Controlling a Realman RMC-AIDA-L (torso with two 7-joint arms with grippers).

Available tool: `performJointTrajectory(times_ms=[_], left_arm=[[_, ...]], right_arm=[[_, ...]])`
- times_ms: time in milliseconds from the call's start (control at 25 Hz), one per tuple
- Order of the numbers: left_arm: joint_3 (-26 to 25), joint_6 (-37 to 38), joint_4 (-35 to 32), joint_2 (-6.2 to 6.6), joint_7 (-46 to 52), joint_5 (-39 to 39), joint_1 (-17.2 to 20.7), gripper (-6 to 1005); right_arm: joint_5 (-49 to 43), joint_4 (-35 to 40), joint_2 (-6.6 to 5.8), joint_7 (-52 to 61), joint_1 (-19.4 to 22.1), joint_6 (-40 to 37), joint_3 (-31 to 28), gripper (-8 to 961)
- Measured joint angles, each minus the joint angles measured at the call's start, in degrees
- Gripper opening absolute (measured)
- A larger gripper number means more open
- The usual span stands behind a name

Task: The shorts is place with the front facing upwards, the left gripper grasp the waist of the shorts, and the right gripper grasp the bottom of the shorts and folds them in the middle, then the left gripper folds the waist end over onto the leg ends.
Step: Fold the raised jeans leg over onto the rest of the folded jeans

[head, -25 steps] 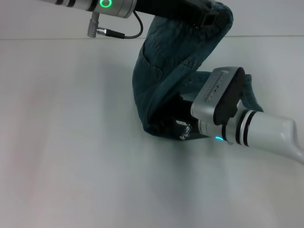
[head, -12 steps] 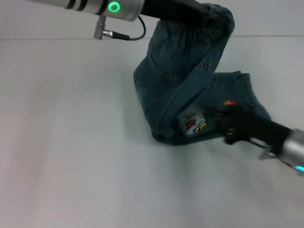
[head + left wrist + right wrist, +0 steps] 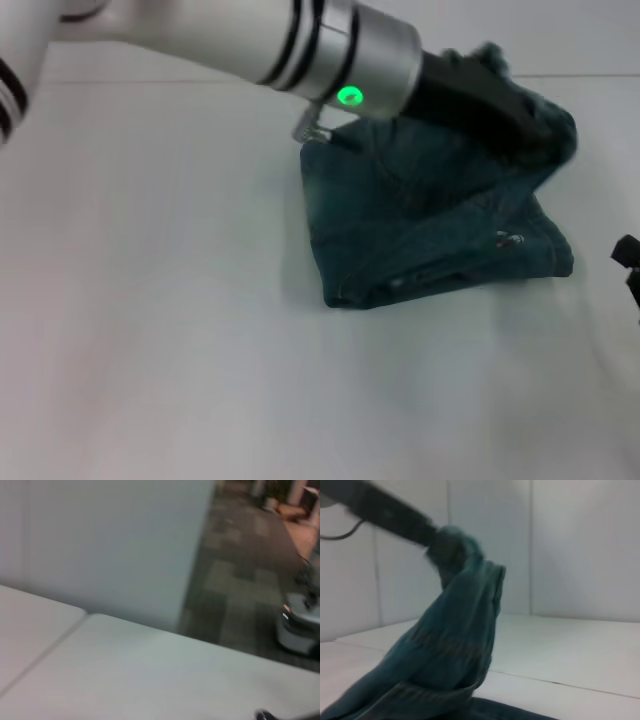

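Left gripper (image 3: 530, 125) clamped on the waist of the shorts (image 3: 545, 120), holding it lifted above the leg ends (image 3: 520, 255), which lie flat on the white desk (image 3: 150, 330). Fold edge faces the robot's left. Right gripper (image 3: 628, 262) sits at the right edge, apart from the denim; can't tell its opening.

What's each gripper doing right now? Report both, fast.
Left gripper: jaws shut on the waist of the shorts, held above the leg ends.
Right gripper: off at the table edge, holding nothing; jaws cannot be told.
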State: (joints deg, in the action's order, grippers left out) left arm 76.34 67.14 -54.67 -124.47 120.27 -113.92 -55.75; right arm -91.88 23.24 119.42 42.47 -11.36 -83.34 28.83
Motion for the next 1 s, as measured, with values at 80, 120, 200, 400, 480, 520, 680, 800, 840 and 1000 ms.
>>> performJointTrajectory(times_ms=[80,120,200,400,480,520,680,800,840,1000], left_arm=[[4.6,-2.1,0.0,-0.05,-0.2,1.1,-0.1,51],[6.5,-3.5,0.1,-0.10,-0.1,1.5,-0.1,51],[9.7,-6.2,0.1,-0.17,0.6,2.1,-0.1,69],[12.9,-12.2,0.1,-0.18,2.4,3.0,0.5,151],[13.0,-13.2,0.3,-0.17,2.4,3.3,0.6,184],[13.0,-13.5,0.4,-0.17,2.4,3.3,0.6,201],[13.1,-14.4,0.9,-0.16,2.1,3.3,0.7,315],[13.2,-14.7,1.4,-0.14,1.9,3.3,0.7,436],[13.2,-14.8,1.5,-0.11,1.9,3.3,0.8,519],[13.5,-14.7,1.5,0.03,1.9,3.0,1.0,758]], right_arm=[[-0.1,0.2,-0.16,0.2,0.6,-0.1,-0.6,4],[-0.2,0.2,-0.25,0.3,0.7,-0.2,-0.7,4],[-0.4,0.2,-0.31,0.5,0.8,-0.2,-0.6,4],[-0.6,0.1,-0.16,0.6,0.7,-0.2,-0.2,5],[-1.0,0.0,-0.14,0.7,0.6,0.0,-0.3,5],[-1.2,0.0,-0.14,0.9,0.5,0.0,-0.3,5],[-1.4,0.2,-0.15,1.4,0.4,0.0,-0.2,5],[-1.4,0.3,-0.17,1.6,0.3,-0.1,-0.2,6],[-1.4,0.3,-0.18,1.7,0.3,-0.1,-0.2,6],[-1.4,0.3,-0.20,1.9,0.2,0.1,-0.4,6]])
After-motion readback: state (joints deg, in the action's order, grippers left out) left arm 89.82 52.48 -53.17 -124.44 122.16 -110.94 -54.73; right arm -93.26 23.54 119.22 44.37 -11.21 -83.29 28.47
